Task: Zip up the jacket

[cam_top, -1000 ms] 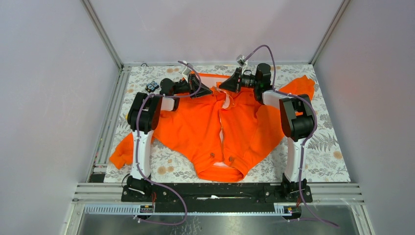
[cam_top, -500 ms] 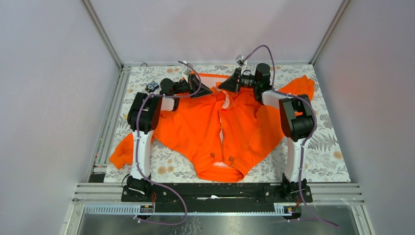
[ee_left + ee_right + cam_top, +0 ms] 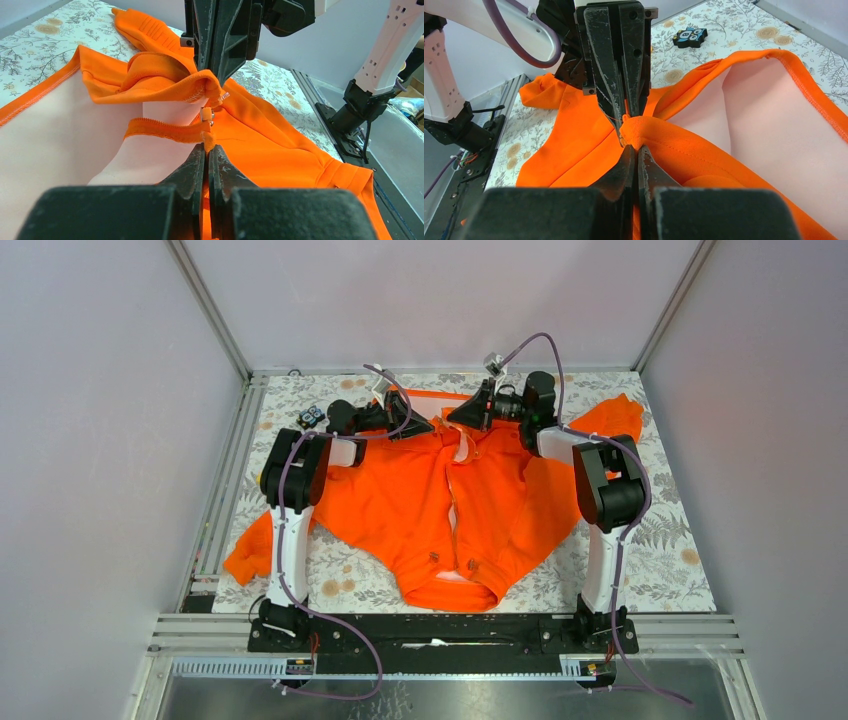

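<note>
The orange jacket lies spread on the floral table, its front parted along the middle and its pale lining showing at the far end. My left gripper is shut on the jacket's zipper edge, next to a small metal slider. My right gripper faces it tip to tip, shut on the opposite folded fabric edge. In the left wrist view my left gripper pinches orange fabric. In the right wrist view my right gripper does the same.
A small black and blue object lies at the far left of the table and also shows in the right wrist view. The jacket's sleeves reach the near left and the far right. Metal rails run along the left edge.
The right arm's elbow has shifted slightly to the right. Both grippers stay shut on the jacket at the same place.
</note>
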Robot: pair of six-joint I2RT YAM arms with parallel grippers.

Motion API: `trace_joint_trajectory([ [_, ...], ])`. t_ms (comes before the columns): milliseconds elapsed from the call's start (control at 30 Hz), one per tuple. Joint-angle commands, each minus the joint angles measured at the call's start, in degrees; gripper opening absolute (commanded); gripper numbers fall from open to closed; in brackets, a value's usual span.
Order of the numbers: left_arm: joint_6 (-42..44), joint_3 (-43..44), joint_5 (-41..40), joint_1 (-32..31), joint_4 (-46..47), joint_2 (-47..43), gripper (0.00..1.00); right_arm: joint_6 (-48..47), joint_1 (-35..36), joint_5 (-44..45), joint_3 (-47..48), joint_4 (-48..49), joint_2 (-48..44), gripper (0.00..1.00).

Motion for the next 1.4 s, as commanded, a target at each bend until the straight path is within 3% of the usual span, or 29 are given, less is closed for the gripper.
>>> trace_joint_trajectory([
  [0,0.63,1.39,0.32,0.24,6.66,-1.41,0.00,0.27,0.18,-0.83,0.64,3.06,-2.80,0.00],
  [333,1.08,1.02,0.63,0.05,6.66,-1.72,0.00,-6.59,0.23,4.24,2.62,-7.54,-2.55,0.00],
  [867,0.20,2.13,0.82,-0.13,6.66,-0.73,0.00,-1.02,0.32,1.84,0.49,2.16,-3.08,0.00],
  [1367,0.19,2.16,0.87,-0.13,6.66,-0.80,0.00,-3.98,0.80,0.17,2.28,-3.24,-2.18,0.00],
])
